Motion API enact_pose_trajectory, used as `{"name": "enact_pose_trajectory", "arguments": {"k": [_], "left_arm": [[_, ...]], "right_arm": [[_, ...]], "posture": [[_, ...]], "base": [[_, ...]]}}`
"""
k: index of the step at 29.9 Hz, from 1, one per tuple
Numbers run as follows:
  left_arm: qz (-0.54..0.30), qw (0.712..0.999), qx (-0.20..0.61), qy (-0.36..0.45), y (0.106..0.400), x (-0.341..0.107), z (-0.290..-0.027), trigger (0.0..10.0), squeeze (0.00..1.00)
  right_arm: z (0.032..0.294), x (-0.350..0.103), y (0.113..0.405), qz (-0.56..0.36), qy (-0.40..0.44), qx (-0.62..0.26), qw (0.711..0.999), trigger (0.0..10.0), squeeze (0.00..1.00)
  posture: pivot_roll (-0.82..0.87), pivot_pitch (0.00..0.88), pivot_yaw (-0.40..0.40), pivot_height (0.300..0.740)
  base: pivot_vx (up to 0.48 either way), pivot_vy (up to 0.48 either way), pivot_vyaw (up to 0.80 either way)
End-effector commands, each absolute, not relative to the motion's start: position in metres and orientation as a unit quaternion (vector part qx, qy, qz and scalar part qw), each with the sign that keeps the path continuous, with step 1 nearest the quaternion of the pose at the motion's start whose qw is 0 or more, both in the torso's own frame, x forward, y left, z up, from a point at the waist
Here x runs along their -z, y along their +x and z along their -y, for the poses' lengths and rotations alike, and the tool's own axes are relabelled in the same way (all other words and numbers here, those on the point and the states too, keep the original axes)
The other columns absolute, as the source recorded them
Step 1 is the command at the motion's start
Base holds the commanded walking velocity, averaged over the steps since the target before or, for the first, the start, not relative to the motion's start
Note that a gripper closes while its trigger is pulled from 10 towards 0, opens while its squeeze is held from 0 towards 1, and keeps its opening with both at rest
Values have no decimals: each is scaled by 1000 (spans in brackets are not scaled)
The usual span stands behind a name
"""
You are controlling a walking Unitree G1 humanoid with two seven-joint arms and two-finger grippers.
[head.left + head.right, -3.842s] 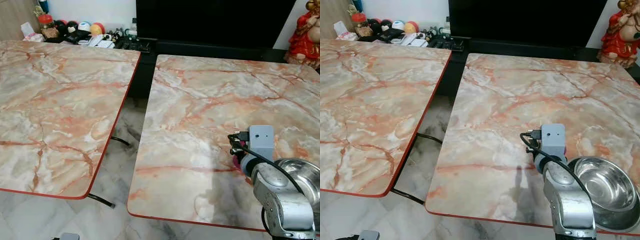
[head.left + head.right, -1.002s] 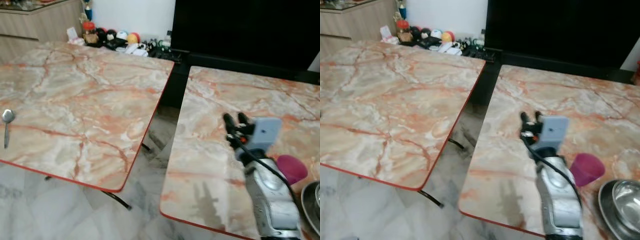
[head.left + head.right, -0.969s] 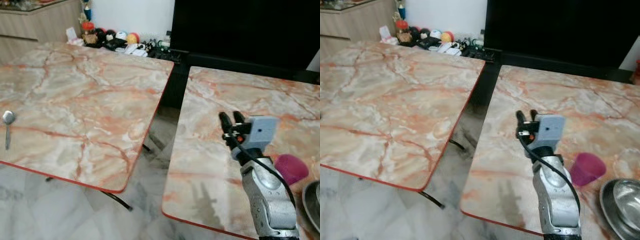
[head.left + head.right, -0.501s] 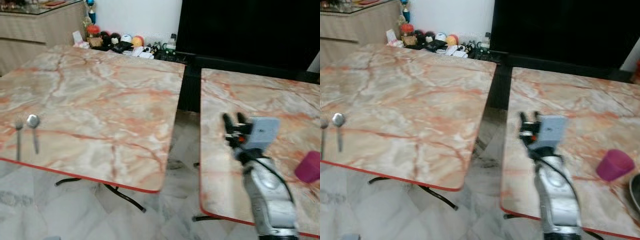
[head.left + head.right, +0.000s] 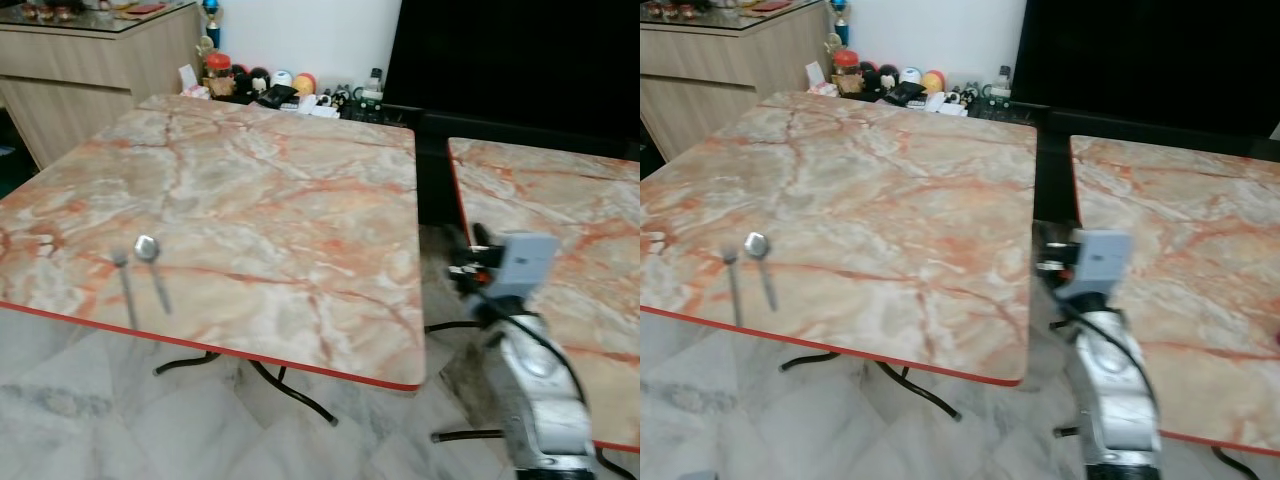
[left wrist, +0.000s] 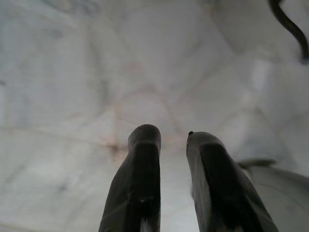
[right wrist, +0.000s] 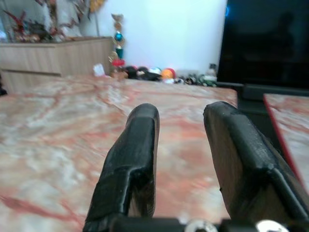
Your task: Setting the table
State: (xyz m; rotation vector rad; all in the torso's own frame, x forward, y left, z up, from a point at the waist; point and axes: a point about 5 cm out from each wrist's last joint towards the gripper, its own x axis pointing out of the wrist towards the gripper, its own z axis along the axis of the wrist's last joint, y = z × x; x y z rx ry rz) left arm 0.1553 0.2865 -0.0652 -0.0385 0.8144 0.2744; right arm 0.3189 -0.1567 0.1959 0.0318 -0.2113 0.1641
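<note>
A metal spoon [image 5: 152, 268] and a fork [image 5: 126, 290] lie side by side near the front left edge of the left marble table [image 5: 280, 200]. My right gripper [image 5: 468, 243] is raised over the gap between this table and the right marble table [image 5: 560, 200]. It is open with nothing between its fingers [image 7: 137, 140], which look out along the left table's top. My left gripper [image 6: 174, 137] hangs low over the pale floor tiles, its fingers a little apart and empty.
A wooden cabinet [image 5: 90, 50] stands at the back left. Small cluttered items [image 5: 290, 85] sit on a low shelf behind the tables, beside a large black screen [image 5: 520, 60]. Black table legs [image 5: 290, 390] show under the left table's front edge.
The view has swung left, so the left table with spoon and fork now sits in front. The pink cup and steel bowl have left the picture. The right gripper stays raised and empty.
</note>
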Motion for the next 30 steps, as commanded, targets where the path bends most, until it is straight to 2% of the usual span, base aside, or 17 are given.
{"name": "enact_pose_trajectory", "arguments": {"k": [1,30], "left_arm": [[-403,905,-133,-26,152,68,-283,10000,0],[-402,906,-132,-24,152,69,-282,10000,0]], "right_arm": [[167,-195,318,105,14,-66,992,10000,0],[162,-193,320,102,23,-67,992,10000,0]], "posture": [[48,108,-22,740],[61,109,-26,740]], "base": [[0,480,0],[0,480,0]]}}
